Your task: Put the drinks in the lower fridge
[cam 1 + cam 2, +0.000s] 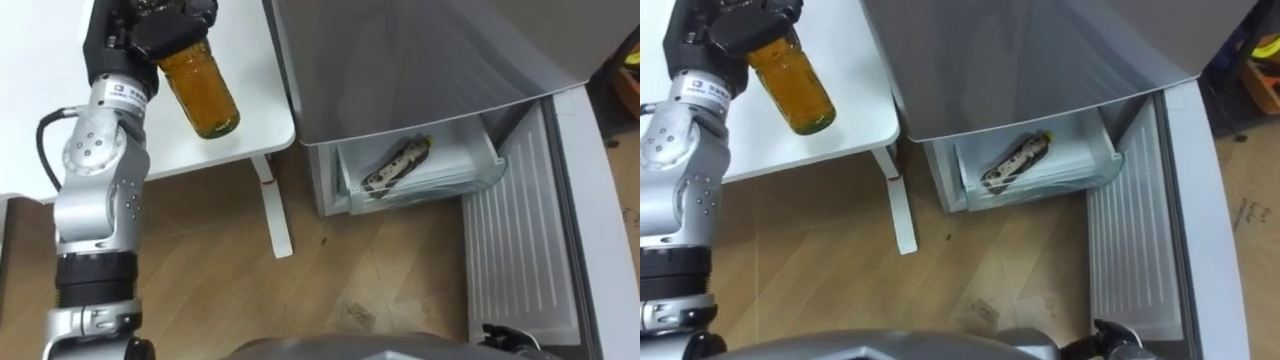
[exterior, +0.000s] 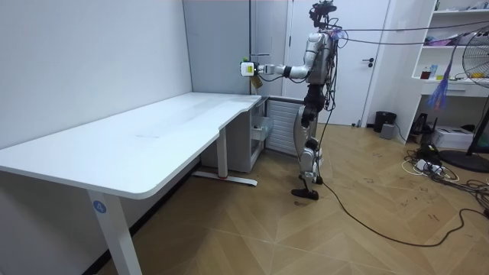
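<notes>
At the lower edge of the eye views, by the foot of the open fridge door (image 1: 520, 250), the right hand (image 1: 510, 337) shows as a dark shape; whether it is open or closed cannot be told. Wooden floor (image 1: 220, 270) lies beneath. Further out, on the robot's left, the left arm reaches forward, and the left hand (image 1: 160, 25) is closed round the upper end of an amber bottle (image 1: 200, 95). This bottle is held tilted, base lowest, above the near corner of the white desk (image 1: 255, 90) and clear of its surface. A white desk leg (image 1: 275, 210) stands just beside the fridge (image 1: 420, 60). Beyond, the lower drawer (image 1: 430, 185) of the fridge is pulled out, and a second bottle (image 1: 398, 165) lies on its side inside it, set at a slant. From the room view, the robot stands upright on the floor at the far end of the desk, facing the fridge, with the left arm held out level.
</notes>
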`<state>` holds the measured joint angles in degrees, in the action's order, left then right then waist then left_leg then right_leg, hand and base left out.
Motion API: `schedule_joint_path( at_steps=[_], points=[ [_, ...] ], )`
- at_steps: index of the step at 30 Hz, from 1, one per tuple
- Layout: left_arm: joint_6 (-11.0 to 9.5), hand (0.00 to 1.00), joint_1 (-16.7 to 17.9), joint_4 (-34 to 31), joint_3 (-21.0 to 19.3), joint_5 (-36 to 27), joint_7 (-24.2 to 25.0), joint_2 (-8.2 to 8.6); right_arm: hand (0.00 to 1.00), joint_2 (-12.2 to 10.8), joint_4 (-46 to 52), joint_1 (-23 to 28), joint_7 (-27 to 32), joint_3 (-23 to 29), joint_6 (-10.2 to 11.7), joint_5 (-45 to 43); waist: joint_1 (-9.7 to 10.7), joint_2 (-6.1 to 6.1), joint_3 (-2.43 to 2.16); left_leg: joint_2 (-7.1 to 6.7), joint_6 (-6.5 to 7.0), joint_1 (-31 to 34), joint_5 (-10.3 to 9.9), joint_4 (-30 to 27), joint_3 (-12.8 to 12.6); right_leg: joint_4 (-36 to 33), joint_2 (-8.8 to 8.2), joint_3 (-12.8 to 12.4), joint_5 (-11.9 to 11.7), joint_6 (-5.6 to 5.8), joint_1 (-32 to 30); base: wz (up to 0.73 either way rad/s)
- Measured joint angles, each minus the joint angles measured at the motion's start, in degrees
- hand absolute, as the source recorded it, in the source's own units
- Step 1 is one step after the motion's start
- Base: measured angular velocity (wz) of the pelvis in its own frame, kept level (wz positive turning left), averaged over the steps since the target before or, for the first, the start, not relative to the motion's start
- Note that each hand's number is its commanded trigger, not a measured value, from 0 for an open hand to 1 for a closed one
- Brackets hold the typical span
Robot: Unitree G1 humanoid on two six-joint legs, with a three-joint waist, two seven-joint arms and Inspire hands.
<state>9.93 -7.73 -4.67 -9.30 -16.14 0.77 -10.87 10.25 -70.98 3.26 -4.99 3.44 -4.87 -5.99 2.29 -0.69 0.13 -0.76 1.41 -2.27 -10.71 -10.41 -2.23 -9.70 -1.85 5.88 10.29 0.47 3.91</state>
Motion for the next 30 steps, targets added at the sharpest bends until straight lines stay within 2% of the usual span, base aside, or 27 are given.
schedule_joint_path(
  at_steps=[4, 8, 13, 19, 21, 23, 27, 30],
  points=[
    [0.0, 1.0, 3.4, -5.2, 1.4, 1.5, 1.4, 0.88, 0.0, 0.1, 1.1, 0.1, 0.2, -2.1, 0.0, 0.0, -1.1, 0.29, 0.0, -0.17, 0.0, 0.8, 0.0, -0.4, 1.0, 0.1, -0.25, 2.0, 0.0, 0.0, 0.1, 0.2],
    [0.0, 1.0, 4.6, -6.2, 2.8, 1.0, 2.4, 1.28, 0.0, 0.4, 1.3, 0.1, 0.7, -3.3, 0.0, 0.3, -2.8, 0.34, 0.0, -0.09, -0.03, 0.9, 0.0, -0.5, 1.1, 0.2, -0.25, 2.7, 0.0, 0.0, 0.4, 0.11],
    [0.0, 1.0, 6.6, -6.3, 3.0, 0.5, 3.6, 1.42, 0.0, 0.7, 1.2, 0.0, 1.2, -5.7, 0.0, 1.5, -2.9, 0.38, 0.02, -0.07, -0.05, 0.6, 0.0, -0.4, 1.2, 0.2, -0.26, 3.1, 0.1, -0.03, 1.2, 0.05],
    [-0.1, 1.0, 9.9, -6.2, 6.8, -0.4, 4.0, 1.47, 0.0, 0.9, 1.2, -0.8, 1.3, -9.0, 0.0, 2.2, -3.2, 0.65, 0.24, -0.11, -0.05, 0.6, 0.0, -0.9, 1.6, 0.3, -0.27, 3.3, 0.1, -0.05, 1.7, 0.04],
    [-0.1, 1.0, 10.2, -6.2, 7.4, -2.0, 3.9, 2.04, 0.0, 0.9, 1.2, -0.9, 1.4, -9.0, 0.0, 2.2, -3.5, 0.66, 0.26, -0.06, -0.06, 0.5, 0.0, -0.9, 1.6, 0.2, -0.24, 3.3, 0.1, -0.04, 1.7, 0.08],
    [-0.6, 1.0, 10.5, -6.2, 7.4, -3.1, 3.3, 3.34, 0.0, 0.9, 1.2, -0.9, 1.8, -9.0, 0.0, 2.5, -4.1, 0.63, 0.28, 0.01, -0.08, 0.5, 0.0, -0.9, 1.6, 0.2, -0.15, 3.4, 0.1, -0.05, 1.7, 0.0],
    [-2.6, 1.0, 10.7, -6.2, 8.0, -4.5, 2.1, 3.59, 0.0, 0.8, 3.2, -1.2, 2.3, -9.7, 0.2, 3.3, -4.3, 0.64, 0.3, 0.05, -0.13, 0.6, 0.0, -0.9, 1.6, 0.1, -0.18, 4.1, 0.1, -0.05, 1.7, 0.0],
    [-3.8, 1.0, 11.2, -6.2, 9.2, -4.5, 2.0, 3.58, 0.0, -0.5, 4.9, -3.1, 1.7, -11.1, 3.1, 3.4, -4.3, 0.66, 0.31, 0.05, -0.13, 0.4, 0.0, -1.1, 1.7, 0.1, -0.35, 5.4, 0.1, -0.05, 1.7, 0.03]
  ],
)
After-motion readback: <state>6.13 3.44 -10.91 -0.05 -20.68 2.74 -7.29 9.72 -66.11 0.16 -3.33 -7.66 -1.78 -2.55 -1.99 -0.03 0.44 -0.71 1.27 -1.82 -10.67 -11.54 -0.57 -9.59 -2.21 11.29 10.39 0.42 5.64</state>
